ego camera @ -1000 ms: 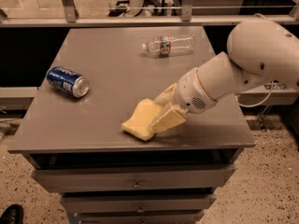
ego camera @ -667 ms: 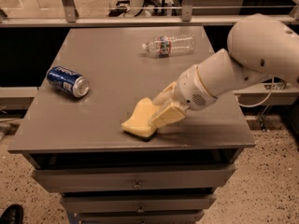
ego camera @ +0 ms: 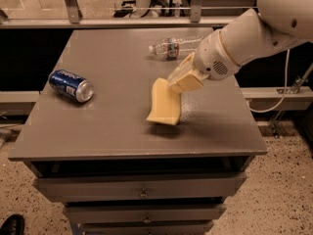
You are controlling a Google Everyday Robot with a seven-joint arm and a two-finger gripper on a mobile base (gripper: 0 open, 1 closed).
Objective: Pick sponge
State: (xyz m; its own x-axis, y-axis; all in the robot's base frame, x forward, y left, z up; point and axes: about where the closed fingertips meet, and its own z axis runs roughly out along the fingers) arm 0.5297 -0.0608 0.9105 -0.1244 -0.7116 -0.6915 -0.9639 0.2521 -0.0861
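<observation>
The sponge (ego camera: pixel 164 104), a pale yellow foam pad with wavy sides, hangs nearly upright from my gripper (ego camera: pixel 176 86) over the right middle of the grey table (ego camera: pixel 107 126). Its top end is pinched between the blocky pale-yellow fingers (ego camera: pixel 187 77). Its lower end is just above or barely touching the tabletop, with a shadow below it. The white arm comes in from the upper right.
A blue soda can (ego camera: pixel 71 85) lies on its side at the table's left. A clear plastic bottle (ego camera: pixel 174 47) lies at the back, close behind the gripper. Drawers (ego camera: pixel 142 192) are below the tabletop. A dark shoe (ego camera: pixel 11 224) is on the floor at the bottom left.
The gripper has lifted and drawn back toward the bottle with the sponge in it. The sponge went from lying flat on the table to hanging nearly upright.
</observation>
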